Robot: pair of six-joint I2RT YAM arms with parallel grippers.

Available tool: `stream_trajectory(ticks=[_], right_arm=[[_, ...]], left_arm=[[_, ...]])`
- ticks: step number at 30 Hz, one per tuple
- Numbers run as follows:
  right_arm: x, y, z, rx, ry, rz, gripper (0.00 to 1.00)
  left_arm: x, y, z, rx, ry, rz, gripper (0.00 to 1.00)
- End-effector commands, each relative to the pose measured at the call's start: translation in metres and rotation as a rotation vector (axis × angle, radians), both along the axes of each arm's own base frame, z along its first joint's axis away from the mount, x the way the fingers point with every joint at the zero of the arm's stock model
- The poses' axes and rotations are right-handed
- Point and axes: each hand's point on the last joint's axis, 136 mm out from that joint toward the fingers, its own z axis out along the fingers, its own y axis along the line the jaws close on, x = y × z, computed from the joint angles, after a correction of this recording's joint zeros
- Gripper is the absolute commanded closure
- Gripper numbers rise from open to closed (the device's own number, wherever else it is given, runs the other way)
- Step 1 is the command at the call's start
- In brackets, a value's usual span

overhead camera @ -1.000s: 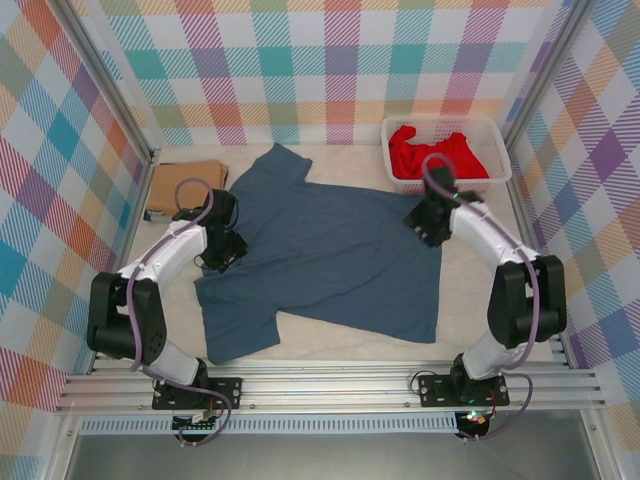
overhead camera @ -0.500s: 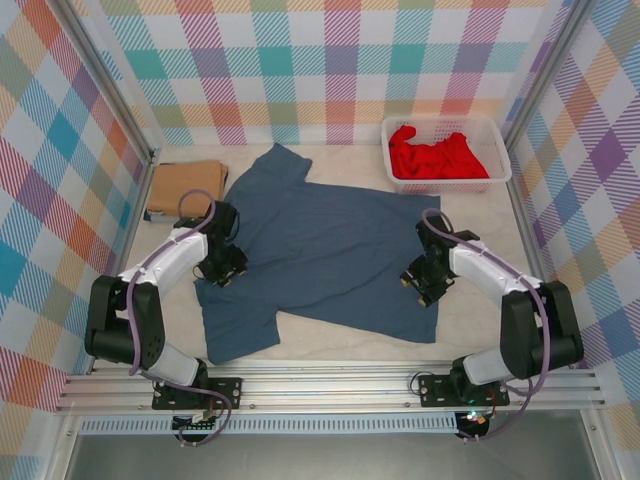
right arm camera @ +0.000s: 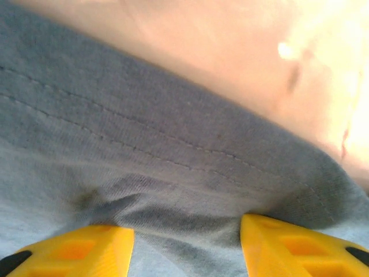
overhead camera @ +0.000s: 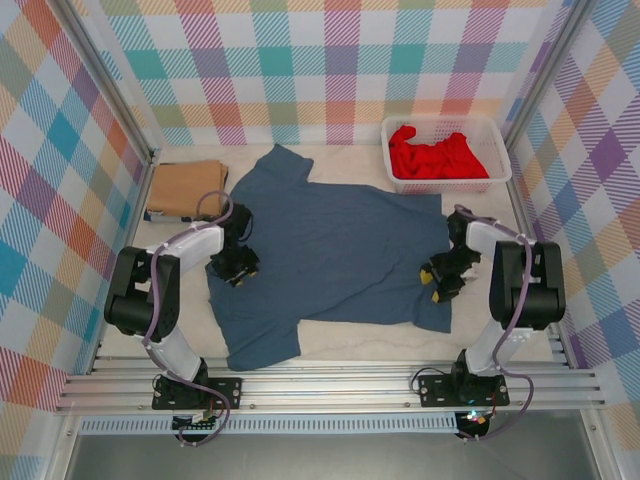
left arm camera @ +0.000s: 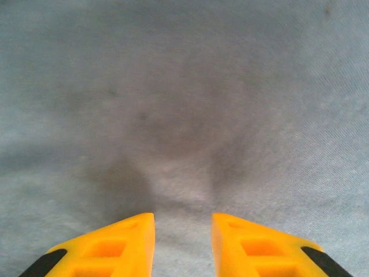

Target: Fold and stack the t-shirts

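Slate blue t-shirt (overhead camera: 335, 250) is laid flat across the middle of the worktop (overhead camera: 370, 342), with one sleeve pointed to the far side, the other to the near side, and the hem on the right. Left end effector (overhead camera: 238, 266) is set down on the shirt's left part. In the left wrist view its yellow fingers (left arm camera: 124, 242) are seen drawn close, with nearly flat blue cloth under the narrow gap. Right end effector (overhead camera: 441, 279) is set on the right edge by the hem. In the right wrist view its fingers (right arm camera: 86, 245) are held wider, with a gathered fold of the same shirt lying between them, stitched hem just beyond, bare worktop past that. Tan-brown t-shirt (overhead camera: 186, 188) is seen folded at the far left, just beside the blue one. Red t-shirt (overhead camera: 436, 155) is bunched inside the white basket (overhead camera: 447, 122) at the far right.
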Motion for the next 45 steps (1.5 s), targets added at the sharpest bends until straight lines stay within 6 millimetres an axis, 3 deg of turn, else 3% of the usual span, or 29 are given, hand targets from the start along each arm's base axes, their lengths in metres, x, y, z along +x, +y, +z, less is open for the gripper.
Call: stream_trajectory(ticks=[1,4,6,8,10,12,13,16,18,21,25,31,34,37,39,41,45], right_arm=[[0.017,-0.014,-0.014,-0.053,-0.008,0.071,0.46],[0.021,-0.015,-0.006,-0.064,-0.046,0.087,0.45],[0.022,-0.014,0.004,-0.07,-0.078,0.114,0.44],[0.02,-0.015,0.018,-0.097,-0.106,0.162,0.42],[0.012,-0.015,0.034,-0.124,-0.119,0.203,0.41],[0.001,-0.012,0.046,-0.133,-0.128,0.222,0.4],[-0.006,-0.011,0.051,-0.136,-0.127,0.224,0.4],[-0.019,-0.002,0.053,-0.105,-0.139,0.222,0.41],[-0.016,0.006,0.048,-0.071,-0.179,0.241,0.43],[-0.01,0.013,0.039,-0.035,-0.202,0.269,0.48],[-0.006,0.012,0.028,-0.034,-0.189,0.3,0.49],[-0.001,0.008,0.003,-0.047,-0.12,0.3,0.49],[0.0,0.004,-0.008,-0.057,-0.095,0.293,0.49],[0.006,0.005,-0.015,-0.056,-0.092,0.304,0.49],[0.013,0.005,-0.014,-0.055,-0.104,0.317,0.49],[0.019,0.004,-0.004,-0.063,-0.127,0.329,0.49],[0.02,0.0,0.033,-0.119,-0.182,0.354,0.47]], left_arm=[[0.002,-0.016,-0.011,-0.016,0.023,-0.02,0.68],[0.006,-0.008,-0.02,0.034,0.023,-0.027,0.68],[0.015,-0.006,-0.013,0.055,-0.015,-0.05,0.66],[0.024,0.002,0.014,0.113,-0.102,-0.067,0.59],[0.021,0.004,0.055,0.14,-0.202,-0.079,0.53],[-0.005,0.003,0.082,0.113,-0.207,-0.06,0.52],[-0.027,0.003,0.085,0.096,-0.158,-0.046,0.53],[-0.091,-0.002,0.066,0.033,0.013,-0.011,0.55],[-0.105,-0.006,0.047,-0.019,0.021,0.024,0.58],[-0.09,-0.01,0.024,-0.052,0.016,0.076,0.63],[-0.068,-0.015,0.002,-0.022,0.044,0.071,0.69],[-0.031,0.012,-0.011,0.08,0.054,0.023,0.72],[-0.002,0.022,-0.01,0.101,0.024,0.007,0.72],[0.03,0.016,-0.003,0.087,-0.021,-0.032,0.73],[0.038,0.012,0.002,0.074,-0.016,-0.048,0.73],[0.038,0.012,0.015,0.084,-0.034,-0.052,0.7],[0.009,0.028,0.073,0.216,-0.124,-0.071,0.57]])
